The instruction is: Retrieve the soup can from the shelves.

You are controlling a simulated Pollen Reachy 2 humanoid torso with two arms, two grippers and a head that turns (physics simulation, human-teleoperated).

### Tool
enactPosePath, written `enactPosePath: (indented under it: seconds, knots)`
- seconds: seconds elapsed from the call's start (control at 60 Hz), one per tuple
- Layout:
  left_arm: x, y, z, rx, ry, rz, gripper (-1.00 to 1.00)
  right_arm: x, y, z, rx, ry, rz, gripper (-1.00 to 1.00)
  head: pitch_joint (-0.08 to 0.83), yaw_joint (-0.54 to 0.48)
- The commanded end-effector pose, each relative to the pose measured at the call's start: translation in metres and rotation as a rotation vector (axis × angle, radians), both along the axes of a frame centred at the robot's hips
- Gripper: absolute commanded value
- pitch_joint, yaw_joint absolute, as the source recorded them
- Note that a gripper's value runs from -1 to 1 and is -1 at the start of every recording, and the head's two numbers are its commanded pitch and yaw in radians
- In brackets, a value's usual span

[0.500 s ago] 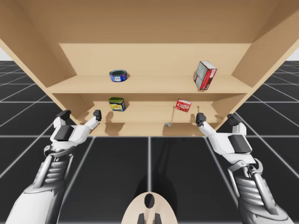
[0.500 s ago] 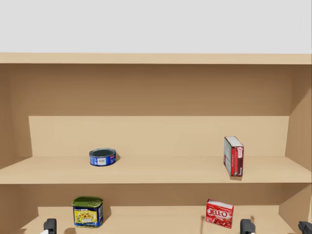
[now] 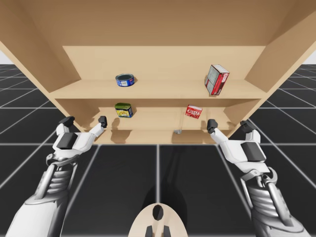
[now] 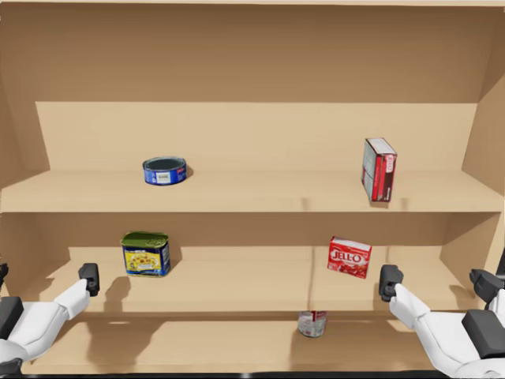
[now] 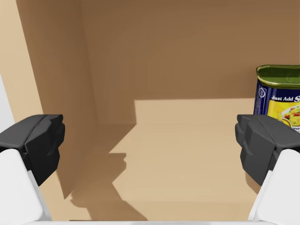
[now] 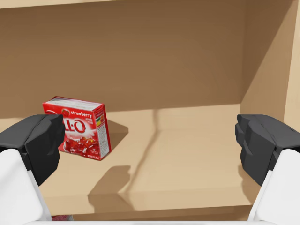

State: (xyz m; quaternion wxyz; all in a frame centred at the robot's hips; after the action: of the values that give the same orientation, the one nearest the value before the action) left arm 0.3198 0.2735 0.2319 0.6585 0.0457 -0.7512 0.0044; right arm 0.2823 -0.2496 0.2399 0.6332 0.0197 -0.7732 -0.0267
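Observation:
The soup can [image 4: 312, 323], small, red and white, stands on the lowest shelf board set back from its front edge; the high view shows the soup can [image 3: 178, 131] below the small red box. My right gripper [image 3: 228, 124] is open in front of the middle shelf, up and to the right of the can. From the right wrist, the right gripper [image 6: 150, 140] faces the middle shelf with nothing between its fingers. My left gripper [image 3: 85, 120] is open at the shelf's left end, and the left gripper [image 5: 150, 140] holds nothing.
A small red box [image 6: 82, 127] and a green-lidded blue and yellow can [image 5: 279, 93] stand on the middle shelf [image 4: 237, 288]. On the upper shelf are a flat blue can [image 4: 164, 170] and a tall red and white box [image 4: 379, 169]. Side walls close both ends.
My head has turned downward, bringing the lower shelves, the soup can and both grippers into the head view. The arms have barely moved.

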Motion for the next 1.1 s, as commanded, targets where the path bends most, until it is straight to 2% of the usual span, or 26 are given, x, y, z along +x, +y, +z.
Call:
enactPosePath:
  seconds: [0.017, 0.233, 0.483, 0.533, 0.55, 0.567, 0.633, 0.7, 0.767, 0.883, 1.033, 1.1]
  knots:
    - [0.0, 0.0, 0.0, 0.002, -0.002, -0.001, -1.0, 0.001, 0.004, -0.003, 0.015, 0.006, -0.013, -1.0, 0.302, -0.02]
    - [-0.001, 0.0, 0.002, 0.008, -0.009, -0.01, -1.0, 0.002, 0.006, -0.005, 0.008, 0.004, -0.013, -1.0, 0.47, -0.07]
    - [-0.006, -0.003, 0.004, 0.013, -0.023, -0.022, -1.0, -0.001, 0.014, -0.009, -0.027, 0.012, 0.002, -1.0, 0.577, -0.18]
    - [-0.006, -0.003, 0.004, 0.012, -0.026, -0.022, -1.0, -0.005, 0.017, -0.01, -0.019, 0.024, 0.014, -1.0, 0.58, -0.18]
    - [-0.006, -0.003, 0.004, 0.011, -0.027, -0.021, -1.0, -0.009, 0.021, -0.011, 0.006, 0.045, 0.004, -1.0, 0.58, -0.18]
    - [-0.007, -0.003, 0.004, 0.011, -0.027, -0.021, -1.0, -0.01, 0.022, -0.01, 0.008, 0.048, 0.011, -1.0, 0.579, -0.18]
    - [-0.006, -0.004, 0.004, 0.009, -0.025, -0.018, -1.0, -0.02, 0.027, -0.01, -0.016, 0.04, 0.022, -1.0, 0.576, -0.18]
    - [-0.007, -0.004, 0.003, 0.007, -0.023, -0.016, -1.0, -0.033, 0.033, -0.01, -0.003, 0.062, 0.044, -1.0, 0.573, -0.17]
    - [-0.007, -0.004, 0.003, 0.005, -0.022, -0.014, -1.0, -0.045, 0.041, -0.018, 0.023, 0.102, 0.096, -1.0, 0.571, -0.17]
    - [-0.007, -0.004, 0.003, 0.002, -0.022, -0.015, -1.0, -0.061, 0.062, -0.049, 0.067, 0.2, 0.257, -1.0, 0.568, -0.17]
    - [-0.008, -0.004, 0.004, 0.0, -0.023, -0.016, -1.0, -0.05, 0.074, -0.078, 0.022, 0.251, 0.269, -1.0, 0.564, -0.17]
    - [-0.008, -0.003, 0.004, -0.001, -0.024, -0.017, -1.0, -0.038, 0.078, -0.087, 0.032, 0.267, 0.278, -1.0, 0.564, -0.17]
